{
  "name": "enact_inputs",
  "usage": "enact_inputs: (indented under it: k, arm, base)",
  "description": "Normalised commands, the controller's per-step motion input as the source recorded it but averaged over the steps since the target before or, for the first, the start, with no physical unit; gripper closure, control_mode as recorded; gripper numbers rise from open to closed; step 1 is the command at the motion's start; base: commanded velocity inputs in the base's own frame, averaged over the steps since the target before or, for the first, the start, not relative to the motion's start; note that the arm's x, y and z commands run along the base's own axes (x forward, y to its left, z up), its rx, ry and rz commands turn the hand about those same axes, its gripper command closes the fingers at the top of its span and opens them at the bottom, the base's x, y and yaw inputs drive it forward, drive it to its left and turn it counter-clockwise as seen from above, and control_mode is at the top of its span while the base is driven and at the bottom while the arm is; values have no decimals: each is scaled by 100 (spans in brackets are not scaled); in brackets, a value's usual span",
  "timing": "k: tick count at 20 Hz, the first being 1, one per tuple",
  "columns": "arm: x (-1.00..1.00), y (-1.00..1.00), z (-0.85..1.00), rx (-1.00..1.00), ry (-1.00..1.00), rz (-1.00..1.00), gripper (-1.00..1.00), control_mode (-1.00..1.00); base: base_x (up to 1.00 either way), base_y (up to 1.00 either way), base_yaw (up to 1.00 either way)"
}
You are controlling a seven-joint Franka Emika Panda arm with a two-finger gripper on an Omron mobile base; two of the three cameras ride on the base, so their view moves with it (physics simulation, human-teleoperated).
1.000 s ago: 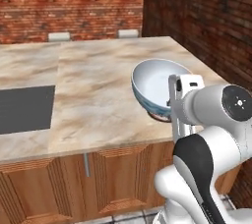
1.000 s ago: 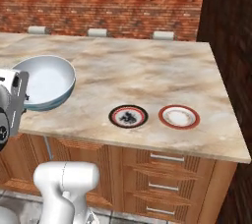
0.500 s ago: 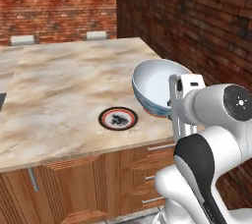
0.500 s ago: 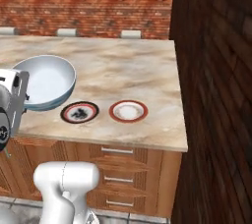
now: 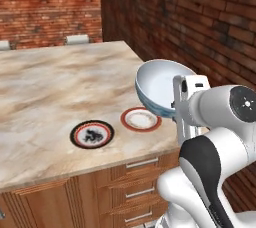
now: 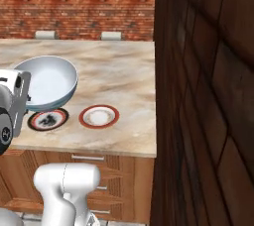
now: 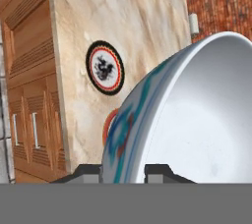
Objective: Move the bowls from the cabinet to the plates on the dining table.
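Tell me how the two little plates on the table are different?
The plate nearer the table's middle has a black figure filling its centre; the plate nearer the table's end shows a plain pale centre from here. In the right base view the held bowl overlaps the first plate, while the second is in full view. Both lie flat, round and red-ringed.

Hand (image 7: pixel 123 173) raised, fingers apparently clamping bowl (image 5: pixel 159 88) rim.
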Motion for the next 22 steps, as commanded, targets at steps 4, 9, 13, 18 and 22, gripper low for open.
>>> enact_inputs:
  k: [4,9,13,18,22]
  arm:
    - [0,0,0,0,0,0,100,100]
    - [0,0,0,0,0,0,100,100]
    - [0,0,0,0,0,0,100,100]
    - [0,0,0,0,0,0,100,100]
    - [0,0,0,0,0,0,100,100]
  base:
    - [49,-1,-7]
    - [25,0,-6]
    - [-1,0,0]
    - [0,0,-1]
    - [0,0,-1]
